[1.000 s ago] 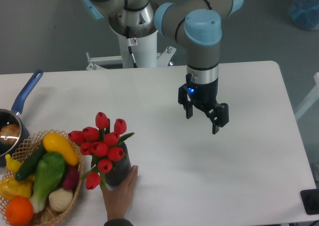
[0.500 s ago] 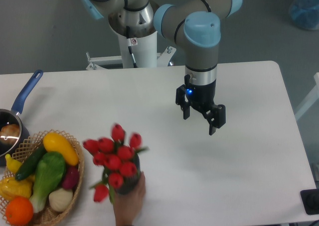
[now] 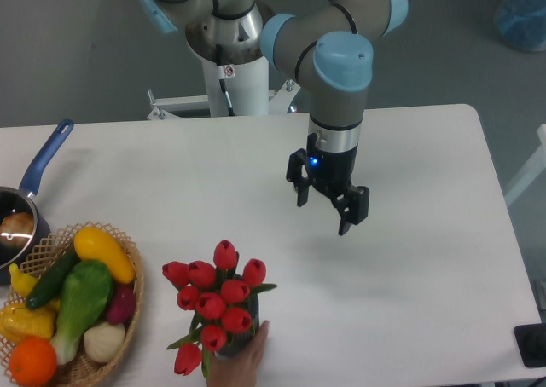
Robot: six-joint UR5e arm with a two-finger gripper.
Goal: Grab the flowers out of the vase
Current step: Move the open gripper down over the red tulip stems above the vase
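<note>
The flowers (image 3: pixel 215 295), a bunch of red closed tulips with green stems, stand in the vase (image 3: pixel 241 343) near the table's front edge, left of centre. The vase is dark grey and mostly hidden by the blooms. A person's hand (image 3: pixel 242 363) holds the vase from the front. My gripper (image 3: pixel 322 214) is open and empty, pointing down above the table, up and to the right of the flowers and well apart from them.
A wicker basket (image 3: pixel 128 319) with vegetables and fruit sits at the front left, close to the flowers. A blue-handled saucepan (image 3: pixel 38 167) lies at the left edge. The arm's base stands behind the table's far edge.
The hand has slid the vase with the flowers to the right and toward the front edge. My gripper has moved a little left and down, still open.
</note>
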